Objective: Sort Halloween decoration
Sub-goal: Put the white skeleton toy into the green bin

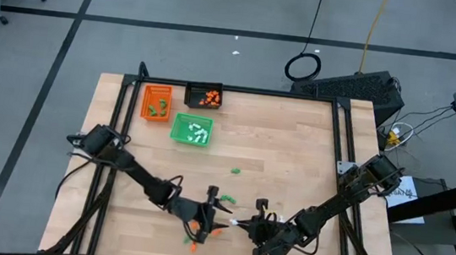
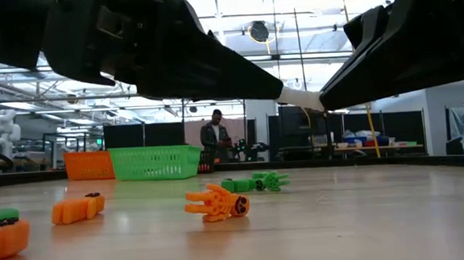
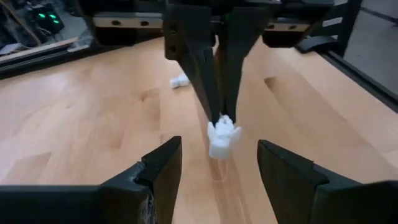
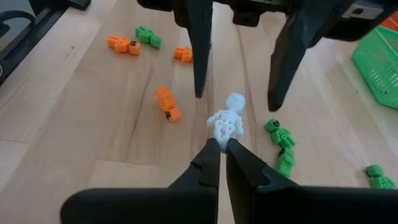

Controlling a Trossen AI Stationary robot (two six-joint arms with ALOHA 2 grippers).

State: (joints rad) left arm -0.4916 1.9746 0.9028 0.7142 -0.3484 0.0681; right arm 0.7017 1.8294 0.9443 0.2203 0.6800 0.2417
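- Along the far left of the table point(image 1: 295, 135) stand three small trays: the orange tray point(image 1: 156, 101) holds green pieces, the black tray point(image 1: 204, 97) holds orange ones, and the green tray point(image 1: 192, 130) holds white ones, so part of the sorting looks done.
- Near the front edge, several pieces still lie loose: an orange figure point(image 2: 218, 203) and a green one point(image 2: 255, 181) in the low view, more orange and green bits around the grippers, and a lone green piece point(image 1: 236, 170) farther up the table.
- Judging by this, the job is well under way, but a fair share is left.
- The right gripper point(image 4: 222, 144) is pinched shut on the lower end of a white skeleton point(image 4: 226, 121), holding it well above the wood at the front centre.
- The left gripper point(image 3: 217, 163) faces it with fingers spread wide, one on each side of the skeleton, not touching it.
- Both arms reach in low from their own sides and meet tip to tip; this looks like a hand-over, though I cannot tell which way it goes.
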